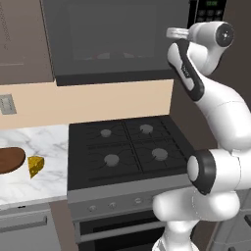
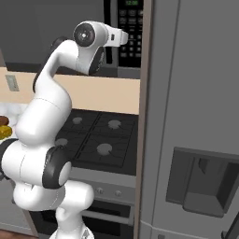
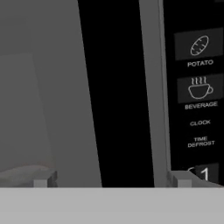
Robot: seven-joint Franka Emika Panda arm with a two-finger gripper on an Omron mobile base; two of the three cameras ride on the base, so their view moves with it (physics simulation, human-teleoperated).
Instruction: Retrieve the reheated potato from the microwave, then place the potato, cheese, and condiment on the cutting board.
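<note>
The microwave (image 1: 117, 39) hangs above the stove with its glass door closed, and the potato is hidden. My raised arm holds the hand up against the microwave's right end, near the keypad (image 2: 130, 32). In the hand view my gripper (image 3: 113, 180) is open, with its fingertips (image 3: 43, 180) standing either side of the door's black vertical handle (image 3: 151, 87). Nothing is held between them. The keypad's POTATO button (image 3: 199, 48) lies just right of the handle. Down at the far left, the cutting board (image 1: 11, 159) lies on the counter with the cheese (image 1: 36, 165) beside its right end. The condiment is out of view.
A black four-burner stove (image 1: 127, 147) sits directly under the microwave. A tall grey fridge (image 2: 196, 116) stands close on the right. Brown wall cabinets (image 1: 22, 39) hang left of the microwave above the marble counter (image 1: 34, 142).
</note>
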